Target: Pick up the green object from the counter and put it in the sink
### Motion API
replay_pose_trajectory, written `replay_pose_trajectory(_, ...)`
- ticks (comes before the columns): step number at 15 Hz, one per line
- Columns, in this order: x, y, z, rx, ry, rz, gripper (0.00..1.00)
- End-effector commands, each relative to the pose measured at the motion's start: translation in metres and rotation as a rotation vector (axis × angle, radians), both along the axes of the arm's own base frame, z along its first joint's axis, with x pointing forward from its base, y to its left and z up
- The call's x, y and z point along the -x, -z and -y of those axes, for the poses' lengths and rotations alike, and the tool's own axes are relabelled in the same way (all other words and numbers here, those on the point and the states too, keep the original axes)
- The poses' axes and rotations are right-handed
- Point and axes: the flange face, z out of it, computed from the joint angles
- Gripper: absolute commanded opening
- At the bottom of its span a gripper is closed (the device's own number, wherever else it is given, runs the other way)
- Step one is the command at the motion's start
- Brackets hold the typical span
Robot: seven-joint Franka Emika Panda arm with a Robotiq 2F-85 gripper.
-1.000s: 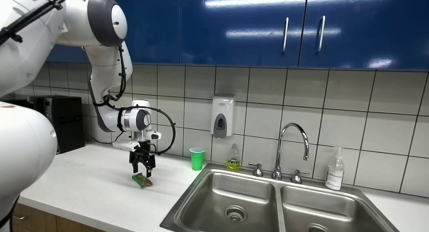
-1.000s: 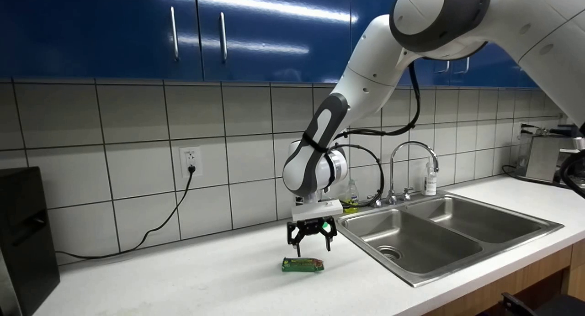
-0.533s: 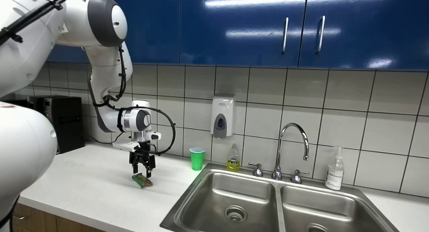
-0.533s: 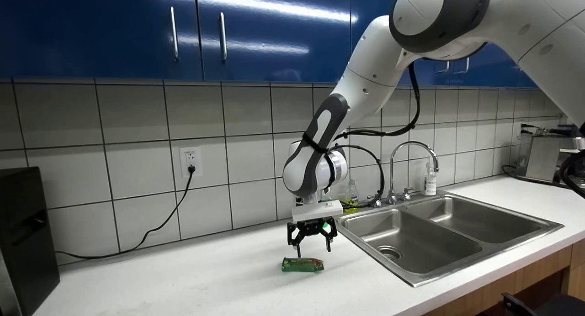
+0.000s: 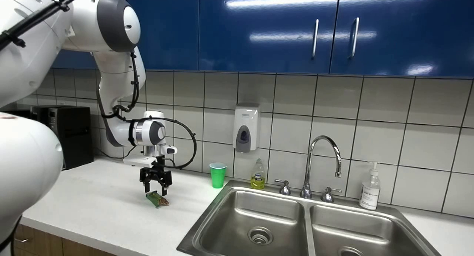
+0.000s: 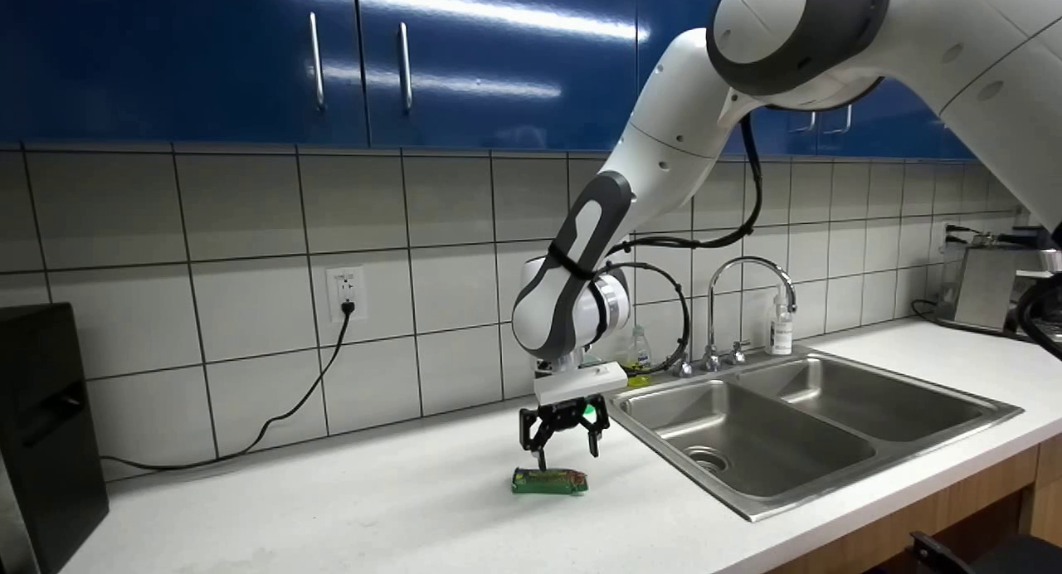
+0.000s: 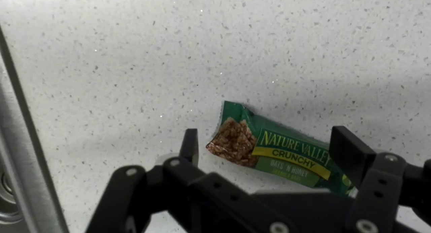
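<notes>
The green object is a flat green snack-bar packet with a yellow stripe and a brown end. It lies on the white counter [image 5: 103, 200] in both exterior views [image 5: 155, 200] [image 6: 549, 482]. In the wrist view the packet [image 7: 286, 155] lies slanted below the jaws. My gripper [image 5: 156, 191] is open and points down just above the packet. It also shows in an exterior view [image 6: 568, 459] and in the wrist view [image 7: 266, 138]. In the wrist view one finger hides part of the packet's right end. The steel sink [image 5: 309, 226] is beside the counter space with the packet.
A green cup [image 5: 218, 175] stands by the wall near the sink. A soap bottle [image 5: 258, 176], a faucet [image 5: 307, 167] and a pump bottle [image 5: 370, 191] stand behind the sink. A black box-shaped appliance [image 6: 50, 433] is at the counter's far end.
My gripper has turned and tilted slightly above the packet. One fingertip now sits a little lower, near the packet in an exterior view. The packet has not moved.
</notes>
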Motion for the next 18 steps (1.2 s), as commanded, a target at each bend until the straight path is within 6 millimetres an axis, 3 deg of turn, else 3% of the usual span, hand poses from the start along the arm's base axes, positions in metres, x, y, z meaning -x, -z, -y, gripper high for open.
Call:
replay_pose_trajectory(1,0.0,-0.005,0.0,0.01,-0.132,-0.024,1.0)
replay_pose_trajectory(11,-0.001,-0.004,-0.015,-0.049,-0.558,-0.034,1.0)
replay_pose_trajectory(18,-0.002,0.0,-0.014,-0.006,-0.785,-0.066,1.0)
